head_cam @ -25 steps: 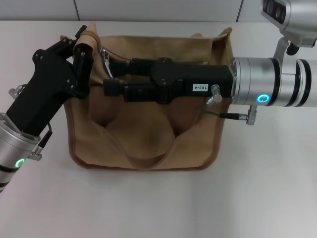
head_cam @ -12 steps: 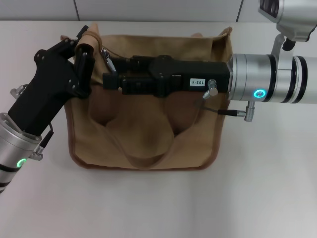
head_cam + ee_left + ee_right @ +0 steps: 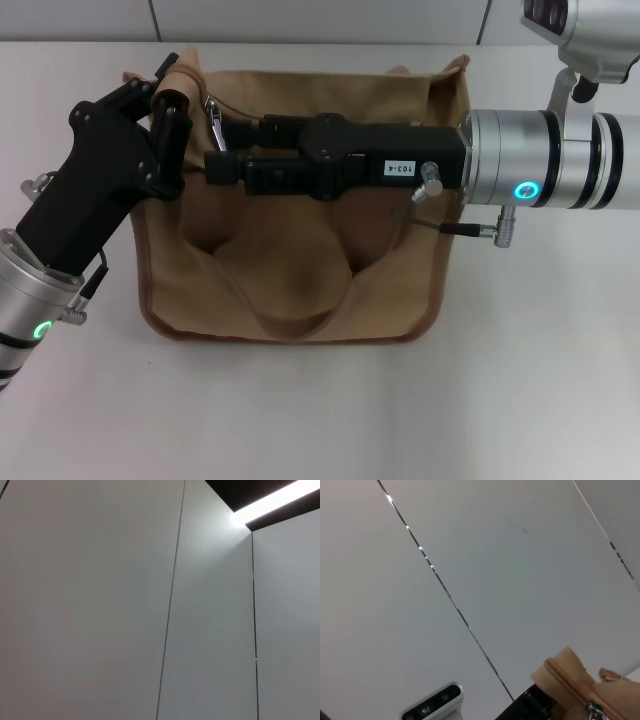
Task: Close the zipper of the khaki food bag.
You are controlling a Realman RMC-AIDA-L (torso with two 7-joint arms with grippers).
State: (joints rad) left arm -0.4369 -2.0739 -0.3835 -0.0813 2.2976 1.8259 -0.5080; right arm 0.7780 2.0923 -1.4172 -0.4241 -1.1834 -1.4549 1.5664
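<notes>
The zipper (image 3: 214, 122) had its silver slider and pull tab lying near the far-left corner of the khaki food bag (image 3: 300, 270), on the top panel. In my right wrist view the same metal piece showed at the edge of a tan fold of the bag, beside a dark part of an arm.

My right gripper (image 3: 222, 150) reached in across the bag's top from the right, its fingers (image 3: 224, 168) ending just beside the pull tab, the tab sitting just off the tips on their far side. The two fingers lay close to one another with a narrow gap between them; I could not tell whether they pinched the tab or only stood beside it.

My left gripper (image 3: 172, 100) came in from the near left and pinched a bunched fold of tan fabric at the bag's far-left corner, just left of the slider, its fingers pressed on the cloth.

The bag sat flat on the white tabletop (image 3: 520, 380), its two looped handles lying toward me on the near part of the top panel. My left wrist view showed only grey wall panels and a bright strip light against a dark ceiling.
</notes>
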